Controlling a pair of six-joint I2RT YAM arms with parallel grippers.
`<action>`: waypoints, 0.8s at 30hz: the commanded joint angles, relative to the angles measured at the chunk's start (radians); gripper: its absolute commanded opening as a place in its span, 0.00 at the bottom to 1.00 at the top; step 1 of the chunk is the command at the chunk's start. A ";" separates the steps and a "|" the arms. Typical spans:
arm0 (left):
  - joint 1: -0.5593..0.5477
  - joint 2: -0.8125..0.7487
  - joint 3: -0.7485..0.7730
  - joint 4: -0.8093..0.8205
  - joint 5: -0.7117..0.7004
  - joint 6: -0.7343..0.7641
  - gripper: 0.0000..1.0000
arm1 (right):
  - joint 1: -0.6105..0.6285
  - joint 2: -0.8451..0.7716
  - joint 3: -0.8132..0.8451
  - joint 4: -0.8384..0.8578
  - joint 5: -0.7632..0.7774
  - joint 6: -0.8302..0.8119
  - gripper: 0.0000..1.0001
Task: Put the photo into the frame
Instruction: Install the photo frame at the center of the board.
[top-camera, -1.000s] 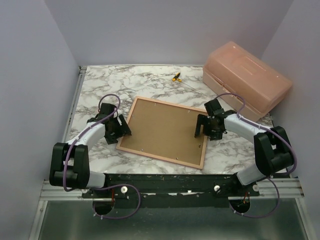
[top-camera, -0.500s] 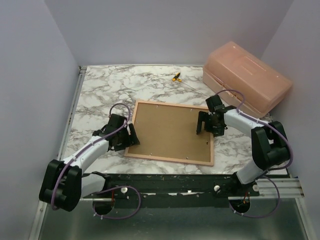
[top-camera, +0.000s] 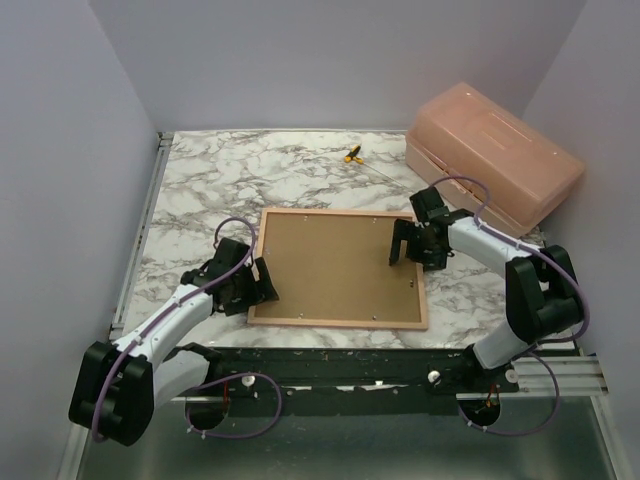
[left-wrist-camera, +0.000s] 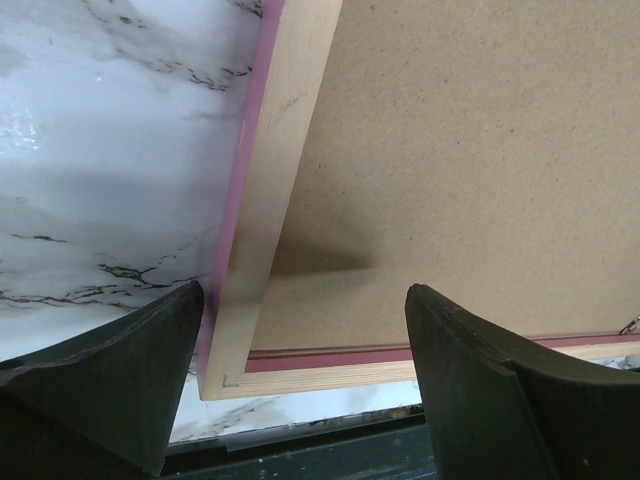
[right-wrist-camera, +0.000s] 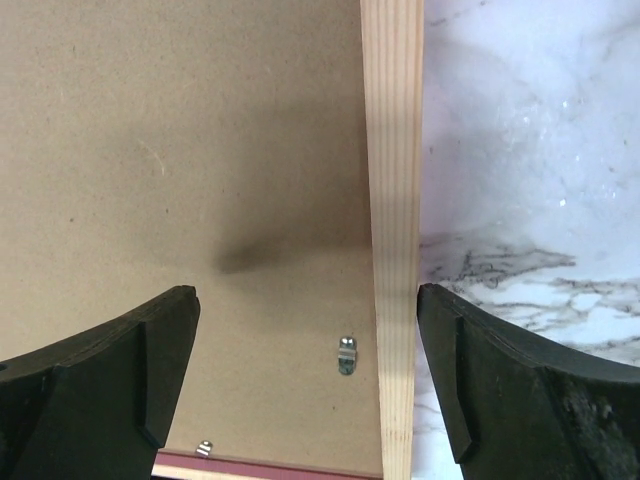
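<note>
Frame (top-camera: 336, 322) back-up, backing board (top-camera: 335, 265) in; photo unseen, so insertion unconfirmed. Left gripper (left-wrist-camera: 305, 295) spread, frame corner between fingers; right gripper (right-wrist-camera: 307, 295) spread, frame edge between fingers.

Left arm (top-camera: 172, 318) and right arm (top-camera: 482, 241) have white links, black joints, purple cables (top-camera: 231, 222).

salmon box (top-camera: 495, 155): far right, lid down; yellow-black object (top-camera: 352, 154): far centre; marble table (top-camera: 200, 190)

Frame (top-camera: 340, 322) face-down, wooden back up
</note>
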 joint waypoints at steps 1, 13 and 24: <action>0.018 -0.019 0.025 -0.068 -0.049 0.001 0.85 | 0.010 -0.058 -0.053 -0.017 -0.041 0.031 0.98; 0.033 -0.039 0.052 -0.096 -0.102 0.010 0.84 | 0.044 0.062 -0.011 0.067 -0.194 0.007 0.98; 0.047 -0.023 0.052 -0.096 -0.137 0.016 0.83 | 0.048 -0.050 -0.133 -0.038 -0.018 0.029 0.99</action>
